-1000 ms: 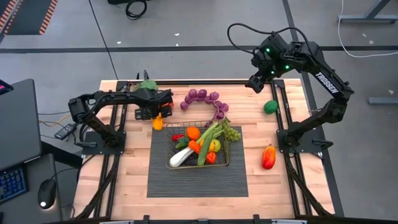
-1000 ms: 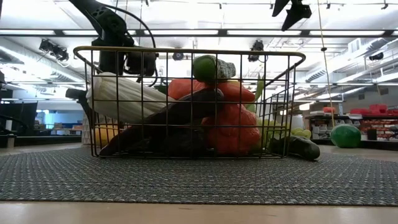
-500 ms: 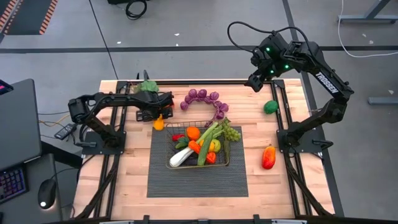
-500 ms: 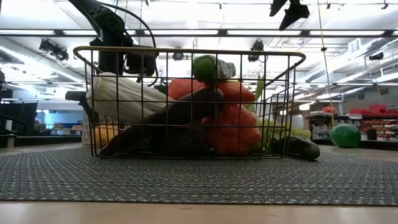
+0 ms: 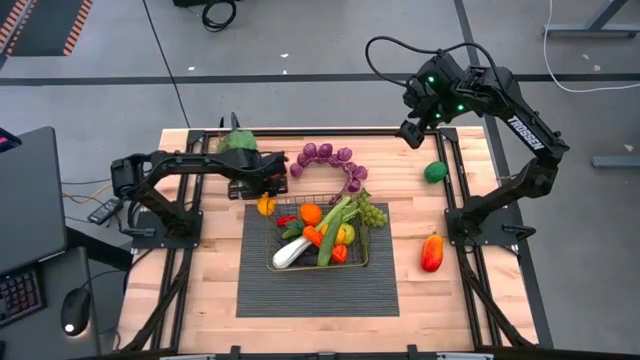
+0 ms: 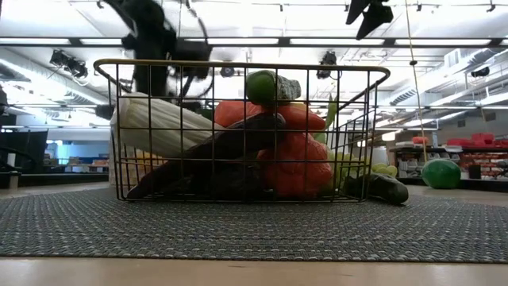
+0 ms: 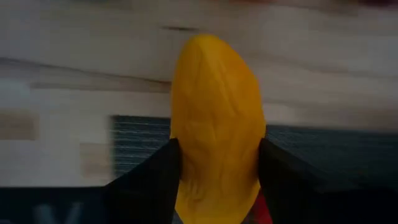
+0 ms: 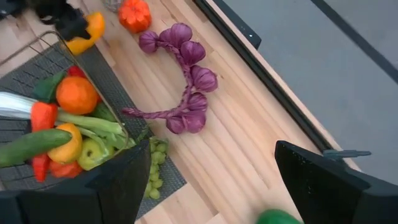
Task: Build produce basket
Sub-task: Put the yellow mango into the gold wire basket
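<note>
Looks like we're mid-carry: the left gripper [image 5: 266,196] has its fingers clamped on a yellow pepper [image 7: 216,124] and is hanging just off the far-left corner of the basket [image 5: 272,262], right over the edge of the mat [image 5: 320,296]. My guess is the next move is to slide a little right and toward the near side so the pepper is over the wire rim, then let go. The tricky bit is that the basket is already stuffed, so it'll want a drop onto the pile, not a push into it.

The basket sits at the far edge of the mat, centre of the table [image 5: 205,290]. It's thin brass-coloured wire in an open grid, shallow and rectangular. Inside there's a white ribbed leek [image 5: 291,252], a round orange [image 5: 311,213], a carrot [image 5: 313,236], a smooth green apple [image 5: 345,234], and a cucumber [image 5: 336,229] lying across the lot. Bumpy green grapes [image 5: 373,214] spill over the far-right corner.

Still loose on the wood: a braided string of purple bulbs [image 5: 335,160] behind the basket, a green round thing [image 5: 434,172] far right, and a red-orange pepper [image 5: 432,252] to the right of the mat.

The pepper in the grip is glossy and tapered with soft ridges, probably hard plastic, so it could slip. The mat is dark and ribbed.

The right gripper [image 5: 412,132] is parked high over the far-right side, fingers spread wide and empty.
</note>
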You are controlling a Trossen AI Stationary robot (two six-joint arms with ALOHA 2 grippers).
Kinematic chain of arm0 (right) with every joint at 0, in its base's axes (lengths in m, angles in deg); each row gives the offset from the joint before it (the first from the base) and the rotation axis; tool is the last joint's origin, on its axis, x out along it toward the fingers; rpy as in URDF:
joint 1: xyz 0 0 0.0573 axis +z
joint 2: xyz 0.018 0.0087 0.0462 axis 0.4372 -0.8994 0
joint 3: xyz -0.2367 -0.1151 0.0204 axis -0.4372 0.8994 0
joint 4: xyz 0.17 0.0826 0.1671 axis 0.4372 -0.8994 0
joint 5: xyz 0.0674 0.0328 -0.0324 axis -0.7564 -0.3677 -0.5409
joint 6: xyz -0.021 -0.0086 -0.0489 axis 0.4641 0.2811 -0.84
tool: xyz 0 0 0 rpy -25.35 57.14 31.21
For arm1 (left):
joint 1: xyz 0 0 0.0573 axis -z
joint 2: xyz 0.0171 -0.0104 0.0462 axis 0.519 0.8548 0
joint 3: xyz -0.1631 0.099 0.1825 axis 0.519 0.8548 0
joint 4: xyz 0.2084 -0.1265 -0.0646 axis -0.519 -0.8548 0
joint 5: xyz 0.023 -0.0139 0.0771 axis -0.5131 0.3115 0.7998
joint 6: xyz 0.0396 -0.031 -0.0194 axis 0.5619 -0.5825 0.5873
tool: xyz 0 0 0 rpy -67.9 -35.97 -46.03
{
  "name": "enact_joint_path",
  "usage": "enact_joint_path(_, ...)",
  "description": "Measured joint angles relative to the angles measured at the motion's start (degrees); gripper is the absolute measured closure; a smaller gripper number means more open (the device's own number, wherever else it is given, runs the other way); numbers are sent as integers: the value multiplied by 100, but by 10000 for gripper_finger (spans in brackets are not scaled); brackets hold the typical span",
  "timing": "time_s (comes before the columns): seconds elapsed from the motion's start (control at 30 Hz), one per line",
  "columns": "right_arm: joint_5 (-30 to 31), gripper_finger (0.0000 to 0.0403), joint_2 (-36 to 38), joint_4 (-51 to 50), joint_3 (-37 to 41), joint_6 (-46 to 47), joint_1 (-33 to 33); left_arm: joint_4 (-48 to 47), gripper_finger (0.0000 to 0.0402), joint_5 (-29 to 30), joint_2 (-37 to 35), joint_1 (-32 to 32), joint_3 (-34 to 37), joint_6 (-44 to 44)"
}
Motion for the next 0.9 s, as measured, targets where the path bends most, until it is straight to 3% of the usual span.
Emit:
enact_joint_path(0.43, 91, 56, 22, -22, 0, -216, -239, -1484, 207, 651, -88, 963, -2118, 15)
enact_joint_path(0.57, 91, 56, 26, -22, 0, -310, -324, -2472, 208, 1225, -99, 1032, -2799, -138)
enact_joint_path(0.67, 54, 56, 26, -31, 0, -344, -348, -2823, 209, 1331, -99, 1016, -3262, -118)
enact_joint_path(0.77, 43, 56, 40, -161, 0, -460, -348, -2719, 205, 1338, -99, 1181, -3790, -80)
enact_joint_path(0.9, 43, 56, 90, -329, 0, -550, -380, -1645, 204, 1370, -110, 1713, -4244, 18)
